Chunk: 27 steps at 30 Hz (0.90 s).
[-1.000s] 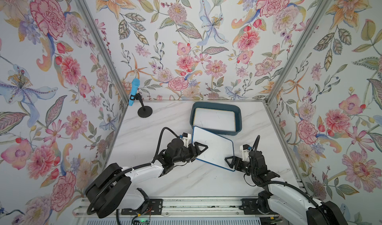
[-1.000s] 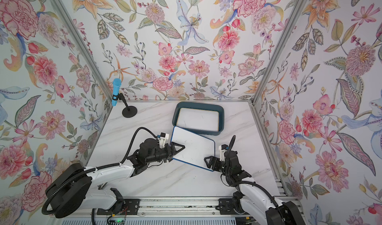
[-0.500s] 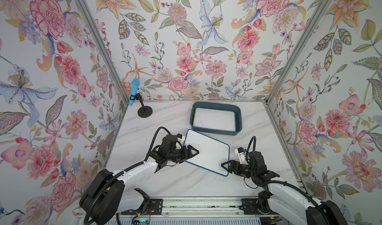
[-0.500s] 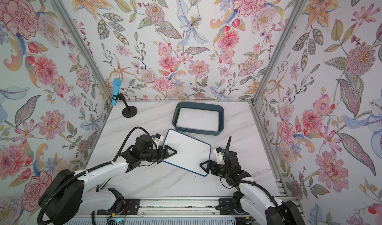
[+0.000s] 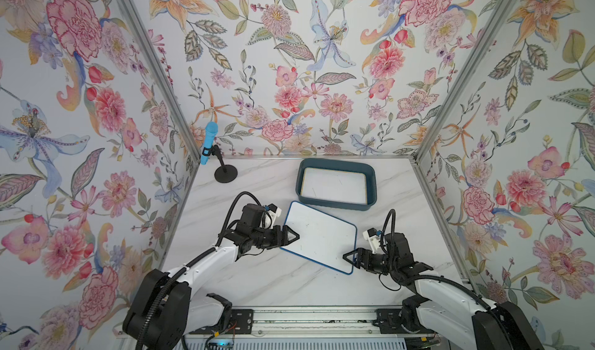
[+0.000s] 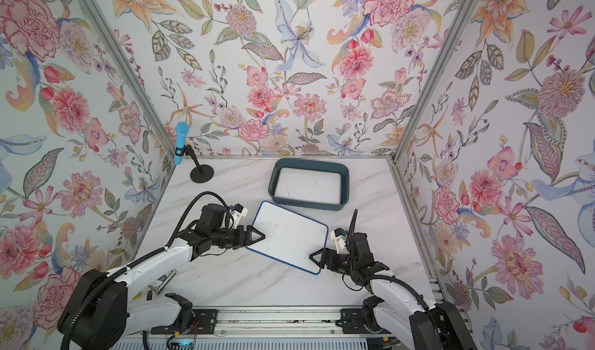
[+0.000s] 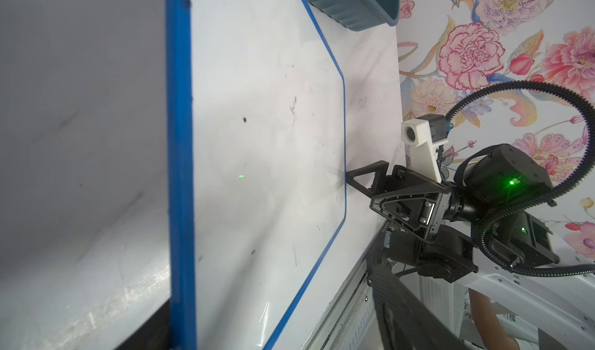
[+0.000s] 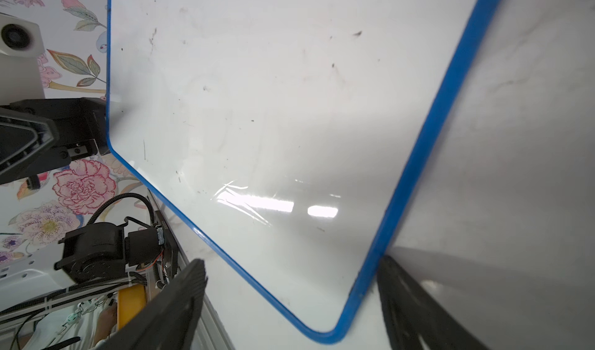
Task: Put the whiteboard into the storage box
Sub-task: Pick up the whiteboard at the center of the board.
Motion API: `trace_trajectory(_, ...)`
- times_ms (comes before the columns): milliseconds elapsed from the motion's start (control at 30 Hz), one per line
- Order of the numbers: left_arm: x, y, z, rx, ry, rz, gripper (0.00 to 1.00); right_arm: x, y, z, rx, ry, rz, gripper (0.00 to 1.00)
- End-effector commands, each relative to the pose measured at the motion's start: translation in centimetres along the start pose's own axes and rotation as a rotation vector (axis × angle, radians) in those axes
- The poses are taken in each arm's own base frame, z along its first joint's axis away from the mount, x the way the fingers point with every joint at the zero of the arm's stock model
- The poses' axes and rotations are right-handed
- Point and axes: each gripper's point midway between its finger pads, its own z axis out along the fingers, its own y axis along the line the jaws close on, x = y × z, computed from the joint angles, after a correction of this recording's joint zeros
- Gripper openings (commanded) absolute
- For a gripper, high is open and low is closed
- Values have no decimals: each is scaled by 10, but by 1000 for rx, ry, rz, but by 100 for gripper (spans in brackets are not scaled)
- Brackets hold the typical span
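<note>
Both pairs of jaws stand apart: the left gripper (image 5: 291,235) straddles the left edge of the whiteboard (image 5: 322,235), the right gripper (image 5: 347,256) its near-right corner. It sits just near of the storage box (image 5: 335,204); close both together, then lift level.

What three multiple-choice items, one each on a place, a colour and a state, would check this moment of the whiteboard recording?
1. Where is the blue-edged whiteboard?
A. outside the box, between the left gripper and the right gripper
B. leaning on the back wall
C. off the table

2. What colour is the microphone?
A. red
B. light blue
C. yellow

3. The box is:
A. empty
B. upside down
C. holding a second whiteboard

Answers:
1 A: both top views show it on the near side of the box, with a gripper at either side.
2 B: its head and body are light blue, on a black stand.
3 C: a white panel lies flat inside the rim.
</note>
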Motion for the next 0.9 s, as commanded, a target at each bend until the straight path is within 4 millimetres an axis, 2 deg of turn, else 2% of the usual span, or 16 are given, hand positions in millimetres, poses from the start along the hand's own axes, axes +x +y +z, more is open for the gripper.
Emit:
trace_trajectory(0,-17,-28,-9,90,-22,128,77,39,-33,1,113,125,116,86)
trace_trajectory(133,-17,-30,-1,119,19,141,76,37,-32,1,112,126,109,86)
trace_trajectory(533,-22,-8,8,4,168,206,63,31,-27,2,83,130,86,86)
trace_trajectory(867,-40,-1,13,-22,184,220,39,31,-23,2,65,133,83,86)
